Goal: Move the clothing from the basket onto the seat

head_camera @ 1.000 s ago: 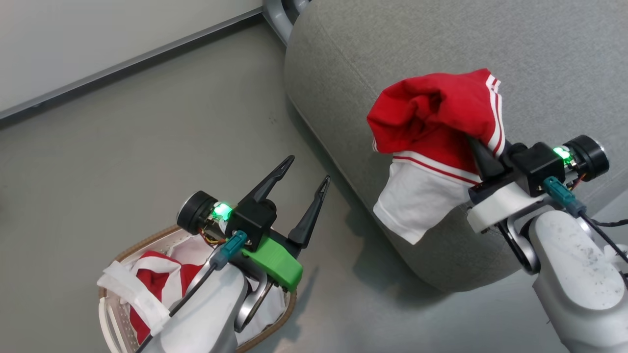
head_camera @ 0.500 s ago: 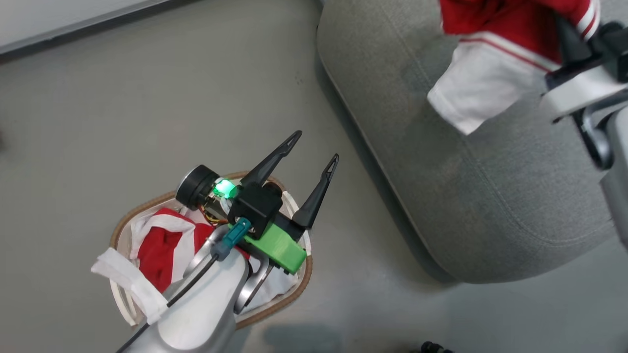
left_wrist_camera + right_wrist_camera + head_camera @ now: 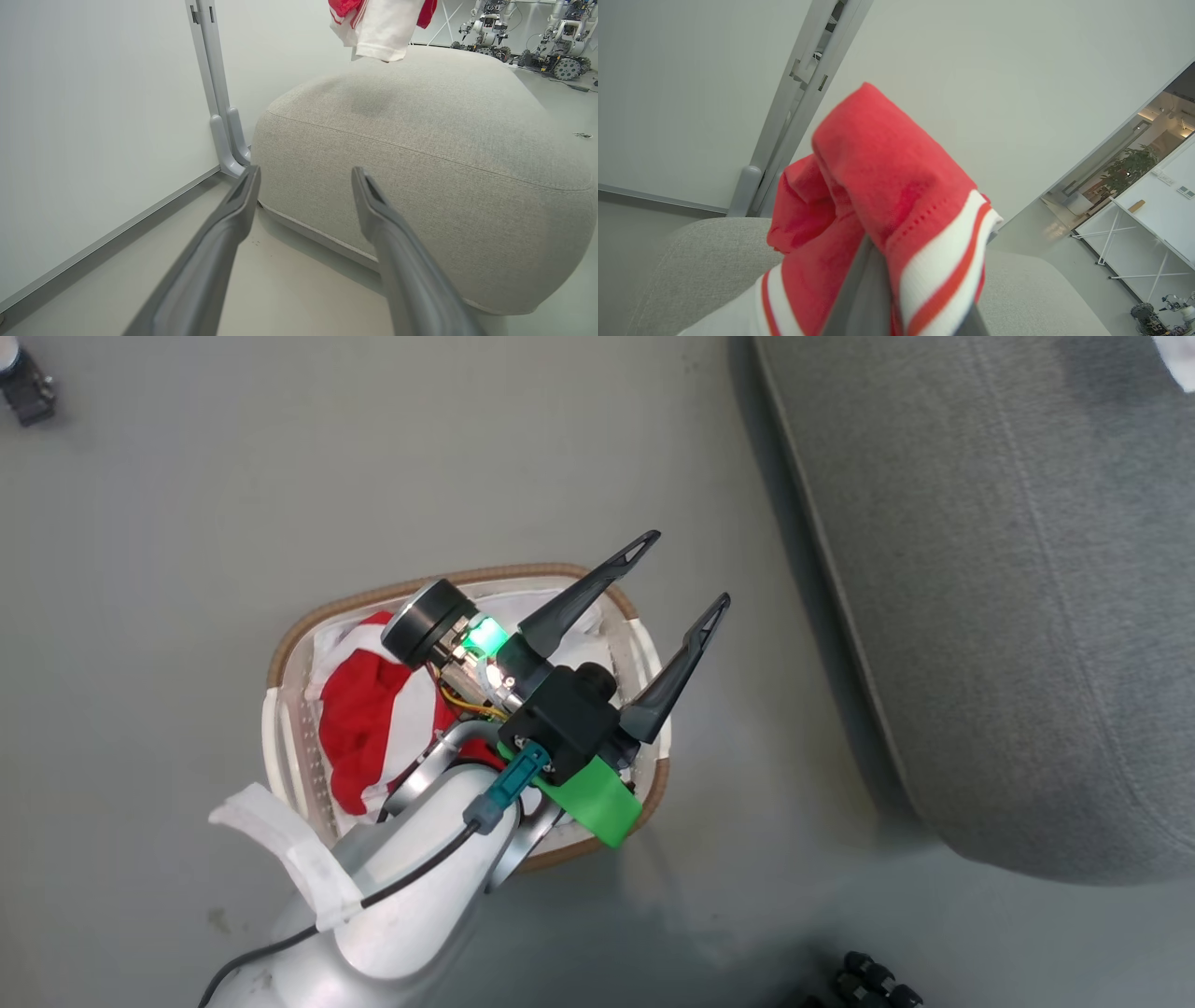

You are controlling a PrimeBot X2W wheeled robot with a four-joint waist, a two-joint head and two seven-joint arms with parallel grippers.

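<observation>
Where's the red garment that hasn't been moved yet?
Head view, centre-left: the red garment lies in the basket, on its left side, partly under the left arm.

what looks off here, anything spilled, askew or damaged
Nothing spilled or damaged. A white tape strip on the left forearm sticks out loose. One red garment lies crumpled in the basket; the other garment hangs from the shut right gripper above the seat, not yet laid down.

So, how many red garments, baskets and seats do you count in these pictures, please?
Red garments: 2, one in the basket, one hanging above the seat
Baskets: 1
Seats: 1
Total: 4
</observation>
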